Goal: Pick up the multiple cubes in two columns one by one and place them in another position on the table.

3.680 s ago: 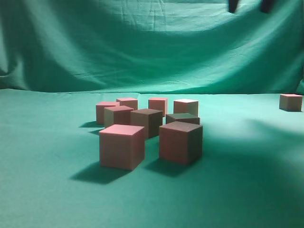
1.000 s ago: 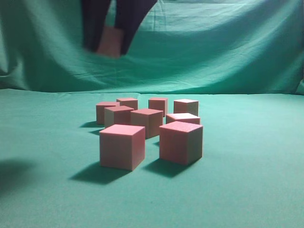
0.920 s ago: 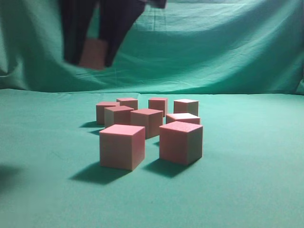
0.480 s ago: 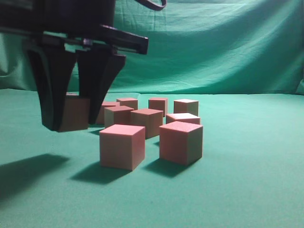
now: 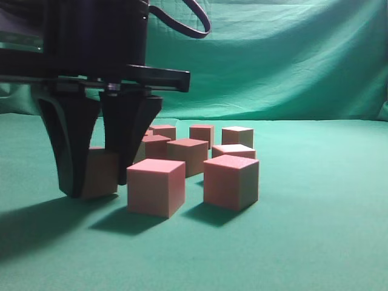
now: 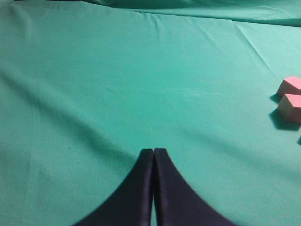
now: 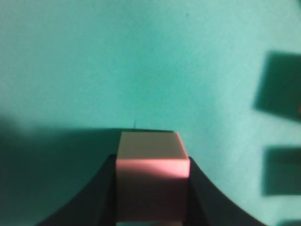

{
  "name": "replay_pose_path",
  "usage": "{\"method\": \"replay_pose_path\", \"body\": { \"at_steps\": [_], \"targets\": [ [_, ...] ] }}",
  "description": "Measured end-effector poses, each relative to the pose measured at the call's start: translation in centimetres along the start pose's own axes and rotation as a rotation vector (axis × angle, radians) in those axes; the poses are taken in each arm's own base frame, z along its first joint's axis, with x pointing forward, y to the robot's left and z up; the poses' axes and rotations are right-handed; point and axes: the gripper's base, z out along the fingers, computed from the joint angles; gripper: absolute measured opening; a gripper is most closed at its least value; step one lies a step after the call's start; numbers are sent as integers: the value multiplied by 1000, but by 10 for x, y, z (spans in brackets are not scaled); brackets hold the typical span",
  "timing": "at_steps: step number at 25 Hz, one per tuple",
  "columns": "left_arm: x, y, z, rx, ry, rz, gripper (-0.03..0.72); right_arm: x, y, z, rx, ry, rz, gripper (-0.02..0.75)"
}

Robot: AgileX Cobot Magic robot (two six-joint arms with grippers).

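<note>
Right claw (image 5: 97, 188) pinches one cube (image 5: 102, 173) between its two black fingers, reaching across to the left side of the exterior view. The cube sits at or just above the table (image 5: 315, 242); contact cannot be confirmed from that angle. The right wrist view shows the same cube (image 7: 151, 181) held squarely, its sides flush against both fingers, with bare cloth and the claw's own shadow beneath.

Judgement: the step in hand is setting this cube down. It should be done by lowering straight until the cube rests flat, then spreading the fingers evenly and lifting vertically, so that the cube neither tips nor drags on the wrinkled cloth.

Nearest neighbour is the front-left cube (image 5: 156, 187) of the group, just beside the claw's inner finger. Judgement: little room exists on that side, and a wide spread of the fingers could nudge it. The front-right cube (image 5: 231, 180) and the further cubes (image 5: 188, 155) behind stand apart from the drop spot.

Left claw (image 6: 153, 153) is pressed together and holds nothing, hovering over bare table, with two cubes (image 6: 291, 96) at the right edge of its wrist view, well apart from it.
</note>
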Motion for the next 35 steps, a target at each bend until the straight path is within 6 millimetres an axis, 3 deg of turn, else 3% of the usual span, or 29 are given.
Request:
{"method": "replay_pose_path", "body": {
  "at_steps": [5, 13, 17, 21, 25, 28, 31, 33, 35],
  "targets": [
    [0, 0, 0, 0, 0, 0, 0, 1, 0, 0, 1, 8, 0, 258],
    [0, 0, 0, 0, 0, 0, 0, -3, 0, -6, 0, 2, -11, 596],
    [0, 0, 0, 0, 0, 0, 0, -16, 0, -28, 15, -33, -27, 591],
    [0, 0, 0, 0, 0, 0, 0, -33, -3, -68, 70, -74, -50, 617],
    [0, 0, 0, 0, 0, 0, 0, -52, -4, -126, 110, -251, -54, 424],
    [0, 0, 0, 0, 0, 0, 0, -51, -4, -179, 107, -396, -46, 234],
    [0, 0, 0, 0, 0, 0, 0, -32, -6, -237, 106, -537, -39, 62],
    [0, 0, 0, 0, 0, 0, 0, -11, -8, -276, 106, -621, -33, 0],
    [0, 0, 0, 0, 0, 0, 0, 13, -9, -310, 108, -696, -41, 0]
  ]
}}
